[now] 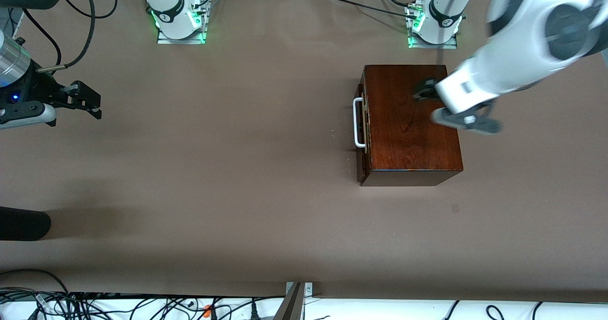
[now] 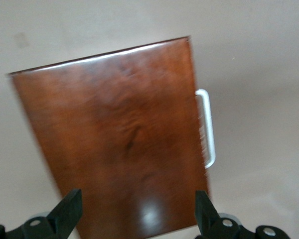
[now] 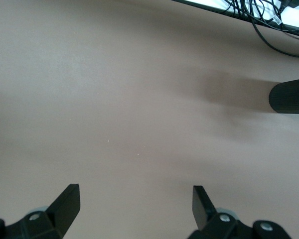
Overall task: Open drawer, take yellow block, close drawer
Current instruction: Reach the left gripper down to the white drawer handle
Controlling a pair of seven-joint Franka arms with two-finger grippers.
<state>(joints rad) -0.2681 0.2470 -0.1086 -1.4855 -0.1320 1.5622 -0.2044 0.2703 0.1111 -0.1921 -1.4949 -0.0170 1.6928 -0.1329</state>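
Observation:
The dark reddish-brown wooden box point(image 1: 413, 120) stands toward the left arm's end of the table. Its drawer point(image 1: 361, 135) is pushed in, and the white U-shaped handle point(image 1: 358, 123) faces the right arm's end. My left gripper point(image 1: 423, 92) hangs over the box's top, open and holding nothing. In the left wrist view the box top point(image 2: 114, 139) fills the space between the open fingers, with the handle point(image 2: 208, 129) beside it. My right gripper point(image 1: 92, 100) waits open above bare table at the right arm's end, also empty point(image 3: 135, 201). The yellow block is hidden.
A black rounded object point(image 1: 23, 223) lies at the right arm's end, nearer the front camera; the right wrist view shows this object point(image 3: 289, 95) too. Cables point(image 1: 71, 303) run along the table's near edge. Brown tabletop point(image 1: 213, 168) spreads between the box and the right gripper.

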